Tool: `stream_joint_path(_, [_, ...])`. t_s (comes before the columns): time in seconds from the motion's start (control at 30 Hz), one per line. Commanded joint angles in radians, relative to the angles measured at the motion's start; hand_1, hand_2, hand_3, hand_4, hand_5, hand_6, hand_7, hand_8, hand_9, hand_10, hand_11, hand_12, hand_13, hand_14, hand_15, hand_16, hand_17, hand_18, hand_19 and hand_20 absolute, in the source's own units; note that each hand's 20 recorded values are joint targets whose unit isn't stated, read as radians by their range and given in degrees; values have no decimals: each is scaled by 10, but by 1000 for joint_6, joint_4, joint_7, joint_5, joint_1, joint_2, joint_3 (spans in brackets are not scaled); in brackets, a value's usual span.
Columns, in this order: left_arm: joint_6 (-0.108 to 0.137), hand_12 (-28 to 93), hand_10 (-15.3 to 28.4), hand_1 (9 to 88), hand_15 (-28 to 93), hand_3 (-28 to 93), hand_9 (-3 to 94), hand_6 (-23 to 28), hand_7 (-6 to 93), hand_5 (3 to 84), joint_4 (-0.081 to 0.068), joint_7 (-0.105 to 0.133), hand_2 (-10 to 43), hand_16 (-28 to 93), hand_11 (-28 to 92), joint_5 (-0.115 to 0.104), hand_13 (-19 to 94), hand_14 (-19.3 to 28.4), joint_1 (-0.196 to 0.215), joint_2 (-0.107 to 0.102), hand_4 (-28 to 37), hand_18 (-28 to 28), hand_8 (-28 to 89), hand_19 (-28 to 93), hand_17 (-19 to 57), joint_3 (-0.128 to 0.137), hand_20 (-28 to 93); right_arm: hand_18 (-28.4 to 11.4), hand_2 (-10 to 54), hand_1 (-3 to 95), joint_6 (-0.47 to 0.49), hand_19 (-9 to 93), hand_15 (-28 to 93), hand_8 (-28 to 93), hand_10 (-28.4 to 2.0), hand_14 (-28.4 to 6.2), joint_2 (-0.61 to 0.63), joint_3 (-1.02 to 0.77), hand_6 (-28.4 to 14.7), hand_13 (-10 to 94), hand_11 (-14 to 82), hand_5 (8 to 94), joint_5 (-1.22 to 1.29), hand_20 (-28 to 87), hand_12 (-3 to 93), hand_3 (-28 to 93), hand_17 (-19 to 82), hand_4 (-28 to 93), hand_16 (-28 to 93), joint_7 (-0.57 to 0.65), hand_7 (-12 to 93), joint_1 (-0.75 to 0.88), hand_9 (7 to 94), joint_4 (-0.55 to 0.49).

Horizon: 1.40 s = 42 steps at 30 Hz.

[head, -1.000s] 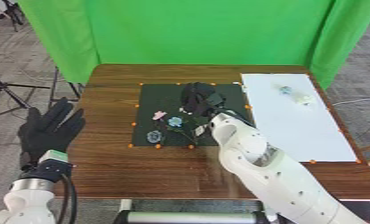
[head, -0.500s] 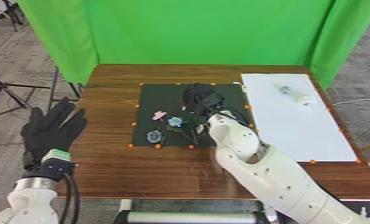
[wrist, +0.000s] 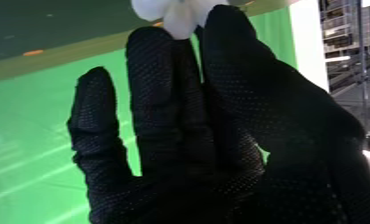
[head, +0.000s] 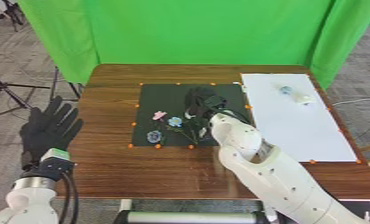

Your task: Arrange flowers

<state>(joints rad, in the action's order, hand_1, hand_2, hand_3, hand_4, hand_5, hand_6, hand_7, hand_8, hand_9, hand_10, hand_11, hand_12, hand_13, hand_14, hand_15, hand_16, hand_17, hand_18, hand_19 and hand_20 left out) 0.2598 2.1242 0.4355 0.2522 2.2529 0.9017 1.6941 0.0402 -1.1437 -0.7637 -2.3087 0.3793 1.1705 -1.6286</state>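
Observation:
My right hand (head: 200,100) is over the dark mat (head: 164,95), its arm reaching across the table. In the right wrist view, the thumb and fingers of this hand (wrist: 177,115) pinch a white flower (wrist: 177,15) at their tips. A pink flower (head: 159,115), a light blue flower (head: 175,121) and a grey-blue flower (head: 154,136) lie on the mat, their green stems running towards its lower middle. A small white bloom (head: 189,115) shows beside the right hand. My left hand (head: 46,131) is open off the table's left side, fingers straight.
A white board (head: 297,130) covers the table's right part, with a pale blue flower (head: 285,90) and a cream-white flower (head: 304,100) near its far end. Orange markers edge mat and board. A green curtain (head: 199,35) hangs behind the table.
The right hand has shifted slightly on the mat, and a white bloom has come into view at its left side. The left hand has barely moved.

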Motion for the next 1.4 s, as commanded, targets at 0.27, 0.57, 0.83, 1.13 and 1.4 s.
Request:
stream_joint_path(0.27, [-24, 105, 117, 289, 375, 681, 260, 39, 139, 349, 8, -20, 103, -73, 264, 0, 150, 128, 19, 10, -283, 126, -101, 321, -71, 15, 104, -211, -95, 541, 187, 772, 653, -167, -96, -93, 8, -73, 20, 582, 162, 632, 41, 413, 158, 749, 283, -283, 367, 42, 246, 36, 600, -77])
stream_joint_path(0.57, [-11, 104, 121, 281, 381, 683, 267, 55, 133, 361, 14, -9, 109, -72, 264, -10, 158, 131, 27, 6, -283, 130, -96, 325, -71, 20, 104, -214, -95, 565, 170, 765, 613, -31, -99, -86, 20, -85, -1, 593, 180, 681, 19, 415, 230, 737, 281, -283, 427, 63, 287, 54, 679, -115])
stream_joint_path(0.83, [-16, 104, 123, 279, 383, 685, 266, 58, 131, 361, 15, -1, 110, -74, 262, -11, 160, 131, 31, 12, -283, 131, -93, 326, -71, 17, 104, -220, -95, 481, 113, 775, 633, -156, -147, -113, 57, -170, -12, 558, 152, 595, 40, 405, 163, 790, 280, -283, 353, 71, 247, 84, 543, -175])
stream_joint_path(1.13, [-16, 105, 123, 277, 385, 687, 265, 58, 132, 358, 33, 39, 110, -74, 259, -17, 164, 135, 70, 4, -283, 131, -93, 326, -70, 32, 103, -226, -95, 375, -11, 752, 582, -132, -167, -164, 259, -358, -38, 430, 118, 498, 39, 385, 159, 798, 248, -278, 201, 170, 185, 89, 438, -132])
stream_joint_path(1.4, [-8, 106, 124, 277, 387, 685, 271, 59, 133, 358, 37, 66, 111, -74, 262, -32, 178, 137, 89, -2, -283, 132, -94, 326, -70, 31, 103, -218, -73, 330, -71, 700, 475, -122, -178, -186, 318, -381, -56, 334, 133, 468, 93, 329, 152, 805, 220, -255, 135, 313, 171, 2, 424, 32])
